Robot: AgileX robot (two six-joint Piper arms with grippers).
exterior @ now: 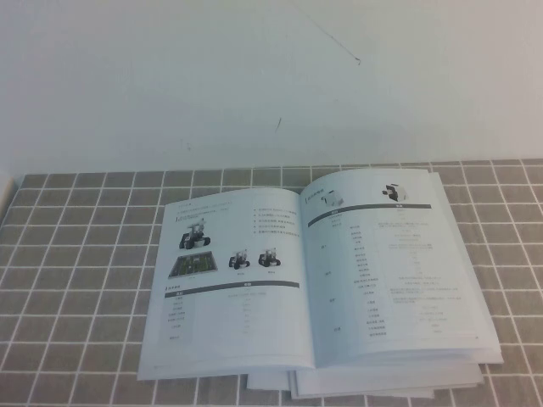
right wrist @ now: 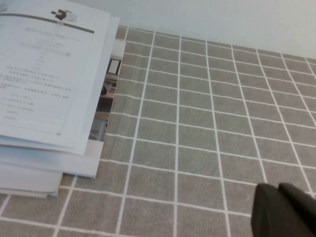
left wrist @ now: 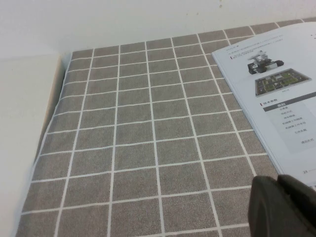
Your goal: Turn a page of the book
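Observation:
The book lies open and flat on the grey checked cloth. Its right-hand page is white with a dark-headed table and a small robot picture at its top, and it also shows in the right wrist view. The left-hand page carries robot pictures and a table. Neither arm appears in the high view. My left gripper hovers shut over the cloth beside the book's left edge. My right gripper is shut above bare cloth, well to the right of the book, with nothing in it.
Plain white booklets are stacked under the book and stick out at its near edge. A white wall rises behind the table. A pale flat surface borders the cloth's left edge.

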